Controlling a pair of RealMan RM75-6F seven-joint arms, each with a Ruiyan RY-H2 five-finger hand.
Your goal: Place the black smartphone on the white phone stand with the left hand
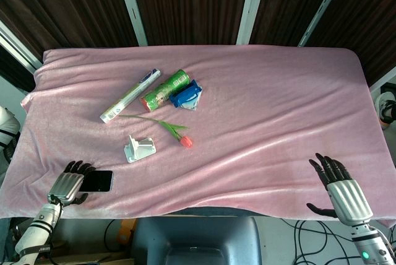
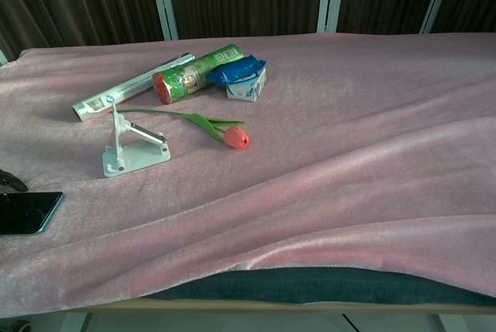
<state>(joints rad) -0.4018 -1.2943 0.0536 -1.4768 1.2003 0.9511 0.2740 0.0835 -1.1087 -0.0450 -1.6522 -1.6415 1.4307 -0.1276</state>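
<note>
1. Head view is showing your left hand (image 1: 67,184) lying palm-down at the table's (image 1: 260,110) near left corner, fingers resting at the phone's (image 1: 97,181) left edge, not gripping it.
2. Your right hand (image 1: 339,187) is hovering at the near right edge, fingers spread, holding nothing.
3. Your phone is lying flat, near the stand (image 1: 140,148), which is sitting beside the tulip (image 1: 185,141).

Left hand (image 1: 67,186) mostly open, right hand (image 1: 341,189) spread
</note>
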